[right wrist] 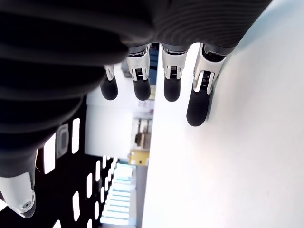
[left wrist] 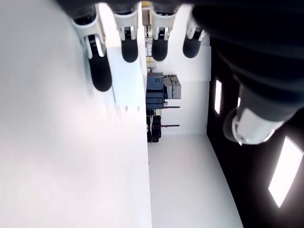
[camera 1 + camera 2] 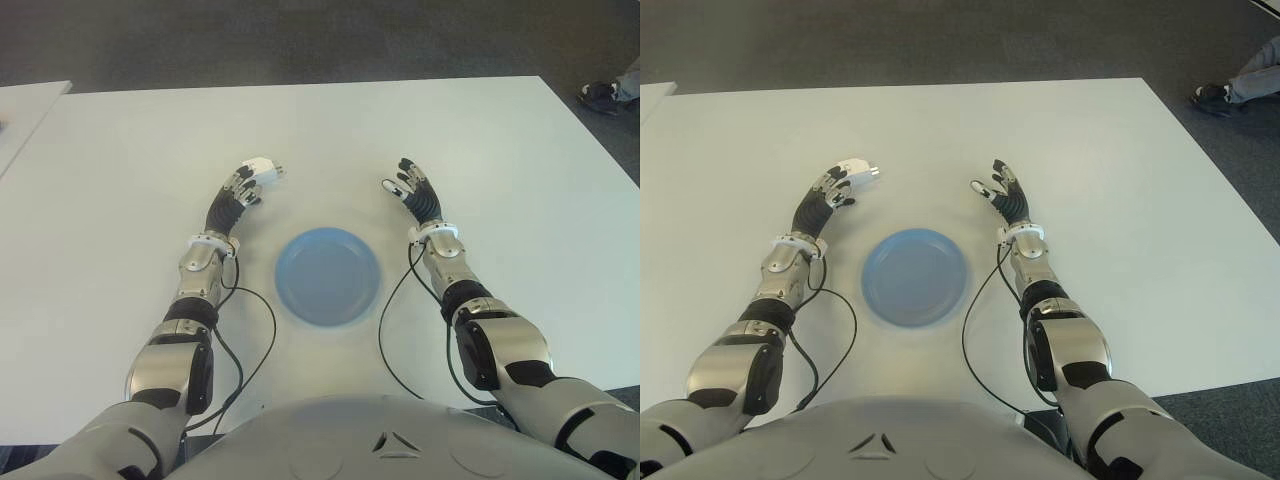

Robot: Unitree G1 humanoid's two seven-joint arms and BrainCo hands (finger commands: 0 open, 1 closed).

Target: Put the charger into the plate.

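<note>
The white charger (image 3: 264, 168) lies on the white table (image 3: 120, 200), up and left of the blue plate (image 3: 328, 275), with its prongs pointing right. My left hand (image 3: 248, 186) reaches to it, its fingers stretched out over the near side of the charger. In the left wrist view the fingers (image 2: 101, 76) are straight, the thumb stands well apart, and the charger (image 2: 129, 85) shows just beyond them, not gripped. My right hand (image 3: 405, 182) is open beside the plate, up and to its right, holding nothing. The plate holds nothing.
Black cables (image 3: 262, 345) trail from both wrists across the table near the front edge. A second white table (image 3: 20, 110) stands at the far left. A person's shoe (image 3: 600, 95) shows on the dark floor beyond the table's far right corner.
</note>
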